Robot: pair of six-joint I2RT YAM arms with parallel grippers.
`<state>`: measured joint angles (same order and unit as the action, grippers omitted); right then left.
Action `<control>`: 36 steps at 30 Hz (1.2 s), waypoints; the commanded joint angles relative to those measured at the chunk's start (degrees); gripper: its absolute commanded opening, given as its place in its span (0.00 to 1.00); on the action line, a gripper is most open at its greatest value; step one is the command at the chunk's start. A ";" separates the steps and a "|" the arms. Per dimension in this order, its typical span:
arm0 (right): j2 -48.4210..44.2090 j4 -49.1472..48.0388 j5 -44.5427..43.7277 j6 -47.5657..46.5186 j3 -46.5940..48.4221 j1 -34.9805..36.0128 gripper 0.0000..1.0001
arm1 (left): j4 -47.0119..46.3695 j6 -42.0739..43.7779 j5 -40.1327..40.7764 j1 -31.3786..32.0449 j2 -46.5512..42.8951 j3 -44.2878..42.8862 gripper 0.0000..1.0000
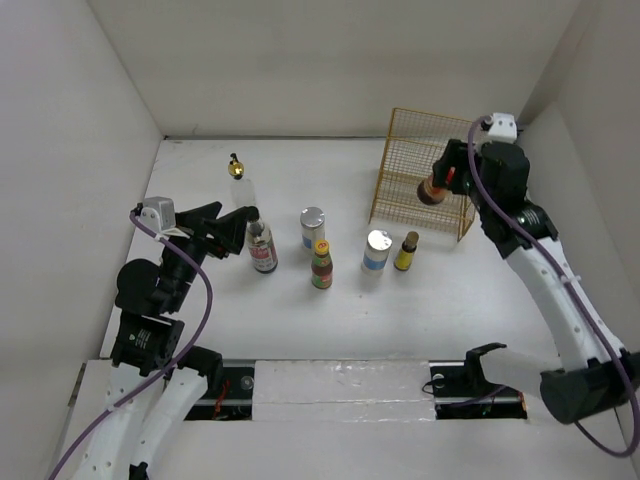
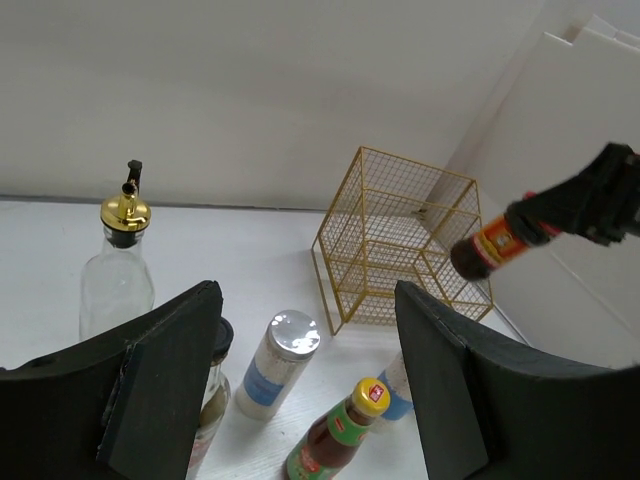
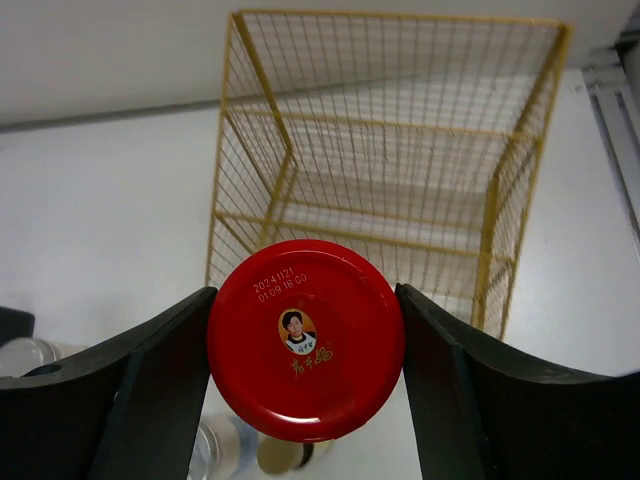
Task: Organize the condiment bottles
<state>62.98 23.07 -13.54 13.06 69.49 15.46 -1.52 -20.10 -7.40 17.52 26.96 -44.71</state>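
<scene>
My right gripper [image 1: 447, 180] is shut on the red-capped dark jar [image 1: 433, 189], holding it tilted in the air in front of the gold wire rack [image 1: 420, 150]. Its red cap [image 3: 305, 340] fills the space between my fingers. The jar also shows in the left wrist view [image 2: 492, 243]. My left gripper [image 1: 234, 226] is open and empty, beside the black-capped red-label bottle [image 1: 262, 250]. On the table stand the gold-topped clear bottle [image 1: 238, 178], two silver-lidded cans [image 1: 313, 228] [image 1: 377, 250], the yellow-capped green bottle [image 1: 321, 265] and the small yellow bottle [image 1: 406, 251].
The rack [image 3: 400, 150] has two tiers, both bare in the right wrist view, and stands at the back right near the white side wall [image 1: 590, 110]. White walls enclose the table on the left, back and right.
</scene>
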 commanded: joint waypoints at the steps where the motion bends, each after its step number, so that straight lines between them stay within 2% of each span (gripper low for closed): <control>1: 6.96 -14.90 4.56 -3.21 9.50 0.53 0.52 | -3.67 -0.56 -1.65 -0.12 0.20 -0.03 0.65; 6: 21.71 -14.90 7.82 -5.93 24.51 0.53 0.52 | -3.67 -0.56 -1.65 -0.12 0.20 -0.03 0.65; 10: 28.84 -13.31 9.67 -7.26 32.70 0.53 0.52 | -3.67 -0.56 -2.18 -0.12 0.20 -0.03 0.65; 15: 33.25 -12.26 9.68 -8.66 37.90 0.53 0.51 | -3.67 -0.56 -2.18 -0.12 0.20 -0.03 0.65; 20: 35.02 -11.56 9.15 -9.28 39.67 0.53 0.51 | -3.67 -0.56 -1.65 -0.12 -0.33 -0.03 0.65; 36: 38.00 -12.61 9.15 -9.81 31.84 -1.05 0.51 | -3.67 -0.56 -1.65 -0.12 0.20 -0.03 0.65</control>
<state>102.39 19.20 -4.51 3.86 100.44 14.90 -1.93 -20.27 -8.56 17.52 26.89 -44.71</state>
